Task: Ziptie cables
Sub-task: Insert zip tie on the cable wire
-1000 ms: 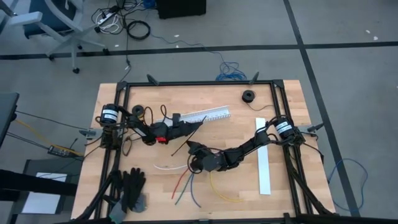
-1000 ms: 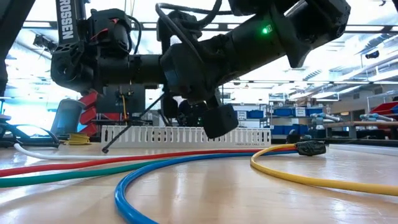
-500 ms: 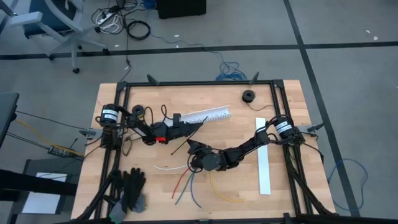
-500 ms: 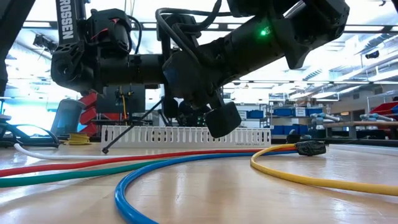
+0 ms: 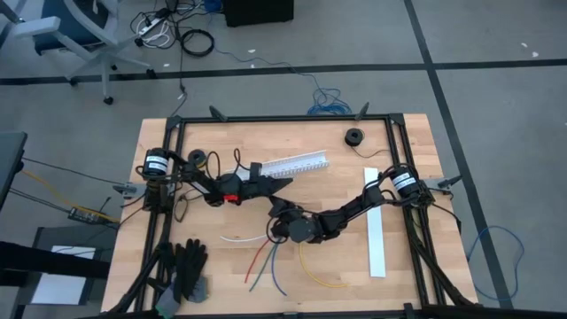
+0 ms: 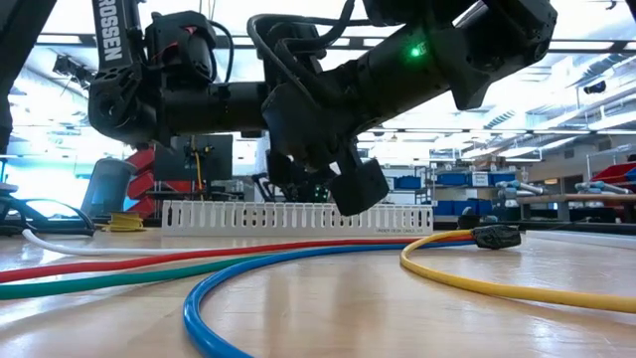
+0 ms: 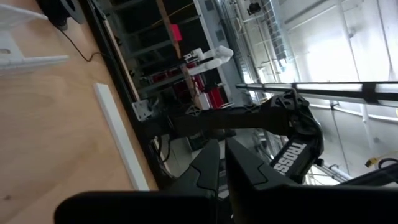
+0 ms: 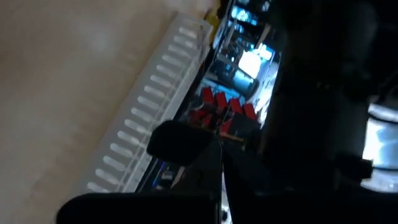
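The cables (image 5: 270, 257) lie loose on the near middle of the table: white (image 5: 235, 237), red, green, blue and yellow (image 5: 319, 275). The low view shows them resting flat, red (image 6: 149, 261), blue (image 6: 229, 288) and yellow (image 6: 477, 283), with a small dark plug (image 6: 497, 236) at one end. My left gripper (image 5: 285, 183) (image 7: 222, 165) hovers shut over mid-table, beyond the cables. My right gripper (image 5: 276, 209) (image 8: 221, 171), also shut, hovers just nearside of it, above the cables' far ends. A thin dark zip tie shows at its fingertips.
A white slotted channel (image 5: 292, 165) (image 6: 298, 216) lies behind both grippers. A flat white strip (image 5: 375, 232) lies along the right side, black gloves (image 5: 186, 266) at the near left corner, and a black roll (image 5: 354, 136) at the far right. Dark frame rails edge the table.
My left gripper has moved a little toward the table's right and turned about its wrist. The thin black tie that stuck out slantwise from it, its tip near the table, no longer does. My right gripper has shifted slightly toward the left gripper. The cables have stayed put.
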{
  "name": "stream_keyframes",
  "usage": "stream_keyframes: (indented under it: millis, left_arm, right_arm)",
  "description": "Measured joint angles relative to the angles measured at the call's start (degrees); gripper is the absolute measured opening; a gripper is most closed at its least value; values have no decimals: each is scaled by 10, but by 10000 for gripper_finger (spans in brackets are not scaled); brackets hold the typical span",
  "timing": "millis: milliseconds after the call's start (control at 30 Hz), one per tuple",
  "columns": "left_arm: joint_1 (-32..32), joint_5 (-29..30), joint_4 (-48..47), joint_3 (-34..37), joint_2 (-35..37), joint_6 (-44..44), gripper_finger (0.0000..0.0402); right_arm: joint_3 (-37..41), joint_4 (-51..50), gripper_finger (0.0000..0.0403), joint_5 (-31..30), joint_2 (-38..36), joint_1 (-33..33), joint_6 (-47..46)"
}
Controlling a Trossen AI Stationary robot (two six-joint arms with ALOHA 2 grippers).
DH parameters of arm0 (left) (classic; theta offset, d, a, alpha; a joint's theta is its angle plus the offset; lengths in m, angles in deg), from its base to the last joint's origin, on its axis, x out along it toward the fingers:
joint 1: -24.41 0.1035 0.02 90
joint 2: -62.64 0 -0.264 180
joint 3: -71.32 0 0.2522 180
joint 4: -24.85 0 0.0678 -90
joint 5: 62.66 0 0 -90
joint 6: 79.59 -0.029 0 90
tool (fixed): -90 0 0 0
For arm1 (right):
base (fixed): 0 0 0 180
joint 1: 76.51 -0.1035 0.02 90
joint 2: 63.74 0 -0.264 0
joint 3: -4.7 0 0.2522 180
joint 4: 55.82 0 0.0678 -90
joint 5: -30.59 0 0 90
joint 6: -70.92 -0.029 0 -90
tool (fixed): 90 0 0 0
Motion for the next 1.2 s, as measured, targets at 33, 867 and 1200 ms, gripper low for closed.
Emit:
stream_keyframes:
  millis: [33,867,1200]
  left_arm:
    - [0,0,3,0,0,-2,0]
    - [33,35,18,144,31,-209,0]
    - [-47,189,-16,249,168,-415,0]
  right_arm:
    - [-2,1,0,-5,0,0,-10]
    - [-6,-154,0,-16,-13,-56,-808]
    - [-6,-474,0,145,-114,-37,-1113]
